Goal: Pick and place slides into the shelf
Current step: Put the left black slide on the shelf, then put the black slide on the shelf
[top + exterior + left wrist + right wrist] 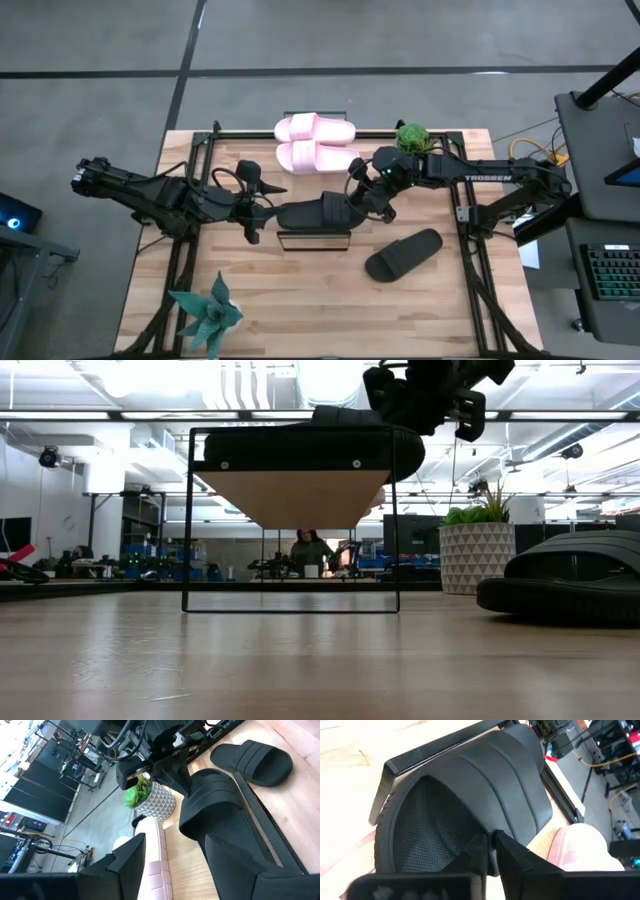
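**Black slide on the rack, right gripper at its strap**

A matte black slide sandal (312,213) lies on the small wooden-topped, black-framed shelf (315,238) at mid-table. The right gripper (362,196) sits at the sandal's strap end; the left gripper (252,215) waits just beside the shelf's other end. A second black slide (404,255) rests on the tabletop, two pale pink slides (316,142) near the far edge.

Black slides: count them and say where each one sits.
2. One black slide lies on top of the shelf, at the right gripper. The other black slide lies on the table, right of the shelf.
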{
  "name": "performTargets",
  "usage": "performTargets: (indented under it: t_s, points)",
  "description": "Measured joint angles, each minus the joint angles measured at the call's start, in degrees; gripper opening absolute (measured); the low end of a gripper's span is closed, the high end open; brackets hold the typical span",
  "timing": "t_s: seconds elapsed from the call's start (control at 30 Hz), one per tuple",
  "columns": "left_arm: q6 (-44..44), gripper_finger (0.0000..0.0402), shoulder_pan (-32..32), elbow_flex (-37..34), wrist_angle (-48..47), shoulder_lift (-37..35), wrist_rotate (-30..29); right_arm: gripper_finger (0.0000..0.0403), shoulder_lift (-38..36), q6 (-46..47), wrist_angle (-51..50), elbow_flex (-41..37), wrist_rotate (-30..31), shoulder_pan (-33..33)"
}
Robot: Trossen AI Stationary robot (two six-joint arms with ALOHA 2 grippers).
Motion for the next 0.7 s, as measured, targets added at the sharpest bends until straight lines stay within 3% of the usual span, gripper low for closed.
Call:
performTargets:
  t_s: [0.47, 0.7]
  points:
    - [0.09, 0.0191, 0.00, 0.00, 0.00, 0.00, -0.69, 0.0204, 0.02, 4.66, -0.33, 0.11, 0.50, 0.32]
    - [0.04, 0.0191, 0.02, 0.00, -0.02, 0.00, -3.14, 0.0255, 0.00, 9.77, -5.13, 4.51, 0.51, 0.79]
